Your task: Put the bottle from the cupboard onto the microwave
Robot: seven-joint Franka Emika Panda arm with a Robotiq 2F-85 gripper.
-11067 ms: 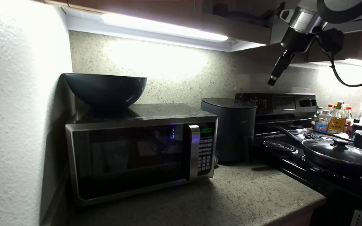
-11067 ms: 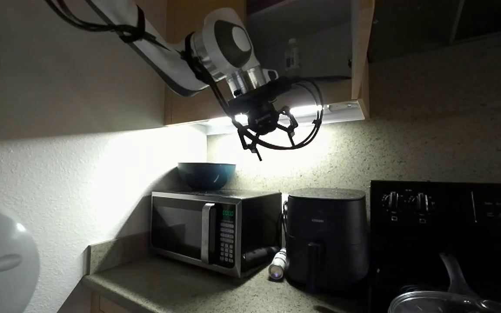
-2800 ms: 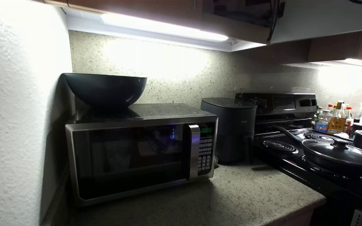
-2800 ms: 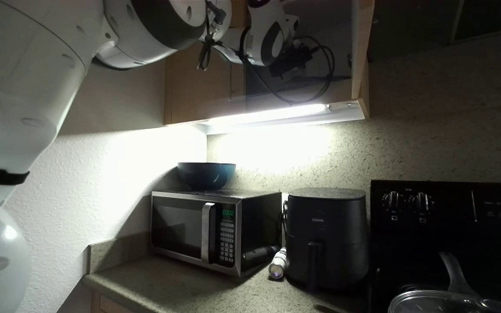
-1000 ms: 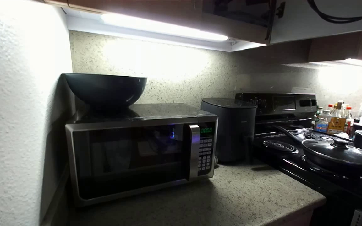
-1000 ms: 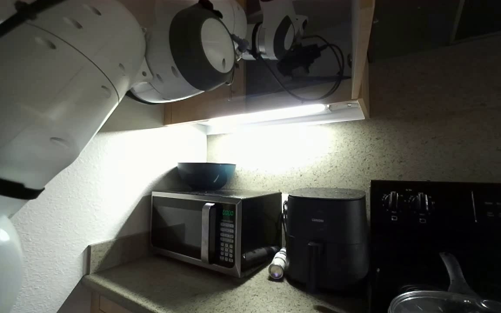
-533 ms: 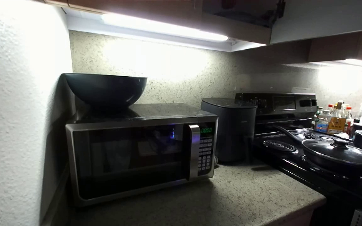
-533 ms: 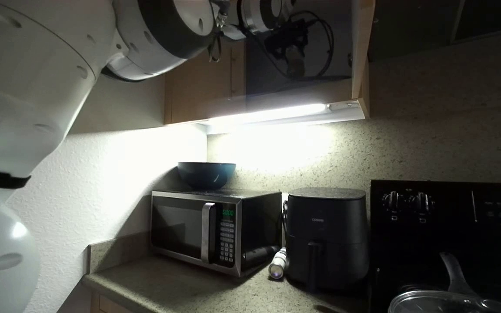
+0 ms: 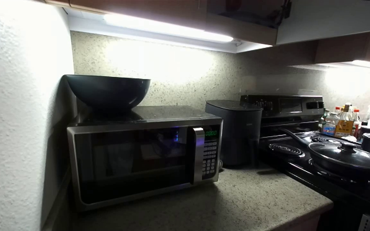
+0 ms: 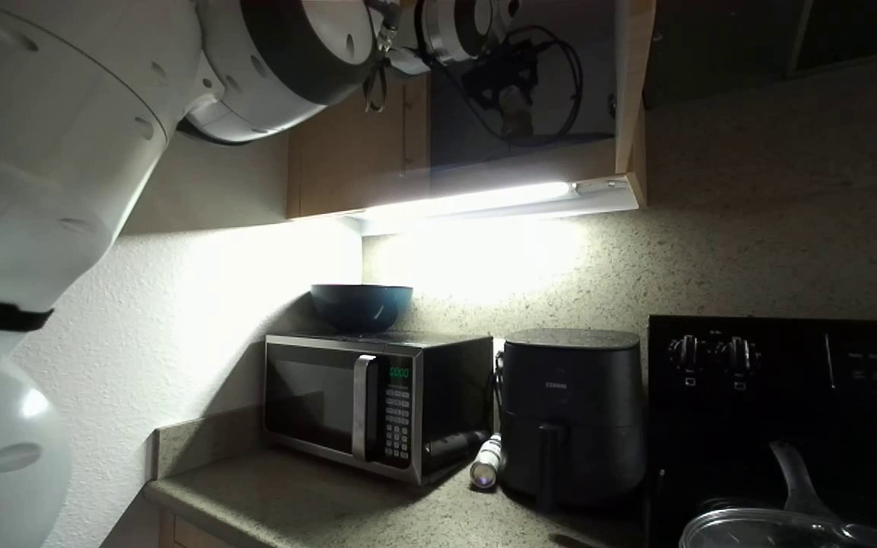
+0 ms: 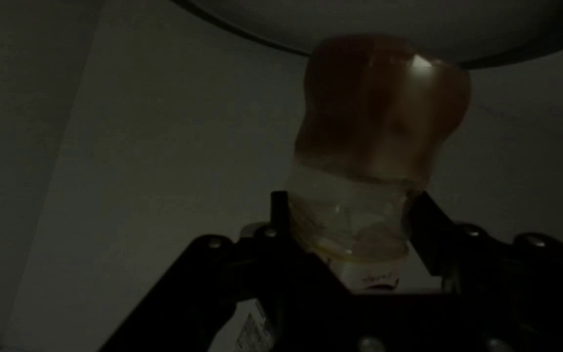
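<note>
The bottle [image 11: 384, 107] has an amber-brown body and a paler top, and stands tilted in the dark wrist view. My gripper [image 11: 351, 205] has a finger against each side of its pale part and is shut on it. In an exterior view the gripper [image 10: 513, 90] is inside the open cupboard [image 10: 358, 156], with the bottle [image 10: 516, 118] dim below it, close above the cupboard floor. Whether it touches the floor I cannot tell. The gripper is out of view in an exterior view that shows the cupboard's lower edge [image 9: 172, 9]. The microwave [image 9: 133, 163] [image 10: 317, 388] stands on the counter below.
A dark bowl [image 9: 108, 93] sits on the microwave's back left. A black air fryer [image 10: 572, 426] stands and a white cylinder [image 10: 486, 460] lies to its right. The cupboard's open door [image 10: 634, 84] is right of the gripper. A round rimmed thing [image 11: 242, 32] lies beyond the bottle.
Eleven seconds ago my gripper hung below the cupboard; now it is inside. Since one second ago the arm has drawn back left and the bottle shows under the gripper. The last half second is nearly still.
</note>
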